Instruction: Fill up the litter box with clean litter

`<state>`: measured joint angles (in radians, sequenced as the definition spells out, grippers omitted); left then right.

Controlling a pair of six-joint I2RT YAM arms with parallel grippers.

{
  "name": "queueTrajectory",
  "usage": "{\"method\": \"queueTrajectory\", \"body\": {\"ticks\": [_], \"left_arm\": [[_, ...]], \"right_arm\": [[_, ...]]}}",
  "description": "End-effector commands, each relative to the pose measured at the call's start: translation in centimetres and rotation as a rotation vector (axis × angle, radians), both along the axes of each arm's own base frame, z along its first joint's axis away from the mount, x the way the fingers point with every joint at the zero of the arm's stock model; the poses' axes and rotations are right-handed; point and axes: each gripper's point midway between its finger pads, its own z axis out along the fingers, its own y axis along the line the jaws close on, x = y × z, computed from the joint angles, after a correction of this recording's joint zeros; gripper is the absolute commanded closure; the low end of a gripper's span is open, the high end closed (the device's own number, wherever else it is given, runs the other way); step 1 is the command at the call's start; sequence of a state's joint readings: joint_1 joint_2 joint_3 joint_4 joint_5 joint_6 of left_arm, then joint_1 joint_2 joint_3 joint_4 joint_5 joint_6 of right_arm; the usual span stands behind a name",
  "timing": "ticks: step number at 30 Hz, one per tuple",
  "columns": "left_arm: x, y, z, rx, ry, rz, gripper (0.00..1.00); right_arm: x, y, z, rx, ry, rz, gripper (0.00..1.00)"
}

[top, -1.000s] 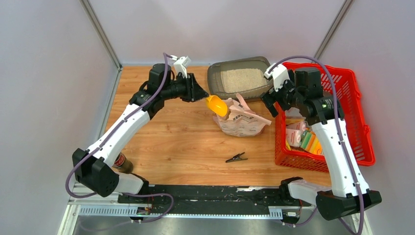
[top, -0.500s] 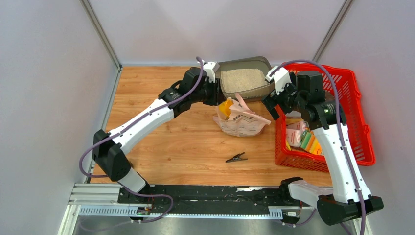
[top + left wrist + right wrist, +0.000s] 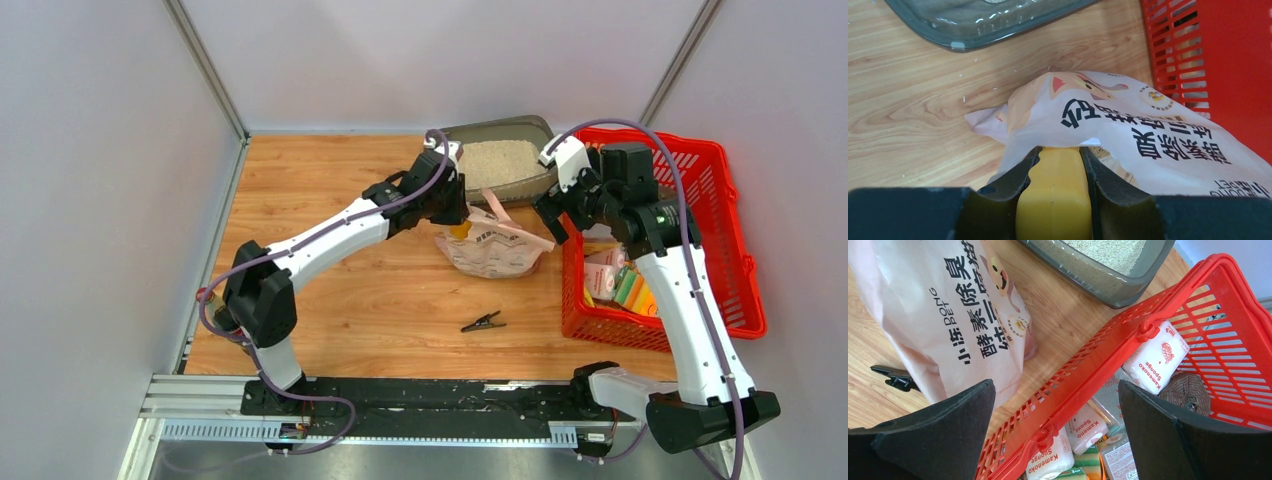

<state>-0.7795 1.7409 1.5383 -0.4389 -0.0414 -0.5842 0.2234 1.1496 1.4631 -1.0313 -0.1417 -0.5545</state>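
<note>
The litter box (image 3: 500,128) at the table's (image 3: 340,290) far edge holds pale litter (image 3: 498,160). Just before it, the left gripper (image 3: 1059,150) clamps a yellow scoop (image 3: 1053,200) poked into the bag (image 3: 1128,130). Right of the box, the right gripper (image 3: 1055,390) gapes over the basket (image 3: 1168,305) of sponges (image 3: 1155,357).

Open bench (image 3: 380,290) at 9 o'clock of the litter bag (image 3: 495,248). Blocked at 12 o'clock by the litter box (image 3: 1103,285), at 3 by the red basket (image 3: 620,328); right tool (image 3: 1055,390) over that seam. Small black clip (image 3: 482,322) at 6.
</note>
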Motion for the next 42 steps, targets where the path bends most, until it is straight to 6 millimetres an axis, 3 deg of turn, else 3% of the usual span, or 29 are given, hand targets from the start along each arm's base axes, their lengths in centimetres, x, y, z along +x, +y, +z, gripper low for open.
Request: {"method": "queueTrajectory", "body": {"ticks": [1,9,15,19,20,21,23,29,33,38,42], "left_arm": [[0.5,-1.3,-1.1,0.017,-0.021,0.021,1.00],[0.7,-3.0,-4.1,0.059,0.024,0.048,1.00],[-1.0,-7.1,-5.0,-0.175,0.168,-0.001,1.00],[-1.2,-9.4,-3.5,-0.400,0.248,-0.024,1.00],[-0.7,-10.3,-1.6,-0.502,0.223,-0.067,1.00],[-0.7,-10.2,-1.9,-0.533,0.237,-0.066,1.00],[-0.3,-10.6,-0.4,-0.642,0.246,-0.085,1.00],[0.9,-10.0,1.2,-0.724,0.240,-0.109,1.00],[1.7,-8.4,3.6,-0.753,0.206,-0.113,1.00],[2.9,-5.0,5.3,-0.750,0.193,-0.079,1.00],[3.2,-2.9,5.0,-0.733,0.192,-0.090,1.00]], "right_arm": [[0.2,0.1,1.1,0.015,-0.033,0.003,0.00],[-0.3,0.2,0.6,0.024,-0.008,0.005,0.00],[-0.5,0.1,0.3,0.015,0.016,0.003,0.00],[-0.5,-0.2,0.1,-0.006,0.031,0.001,0.00],[-0.5,-0.2,0.0,-0.010,0.040,0.000,0.00],[-0.5,-0.3,-0.1,-0.014,0.042,-0.001,0.00],[-0.5,-0.3,-0.1,-0.021,0.046,0.000,0.00],[-0.2,-0.7,0.2,-0.046,0.037,-0.008,0.00],[0.2,-0.7,0.4,-0.050,0.031,-0.008,0.00],[0.9,-0.5,0.7,-0.043,0.014,-0.007,0.00],[1.1,-0.7,0.7,-0.057,0.008,-0.008,0.00]]}}
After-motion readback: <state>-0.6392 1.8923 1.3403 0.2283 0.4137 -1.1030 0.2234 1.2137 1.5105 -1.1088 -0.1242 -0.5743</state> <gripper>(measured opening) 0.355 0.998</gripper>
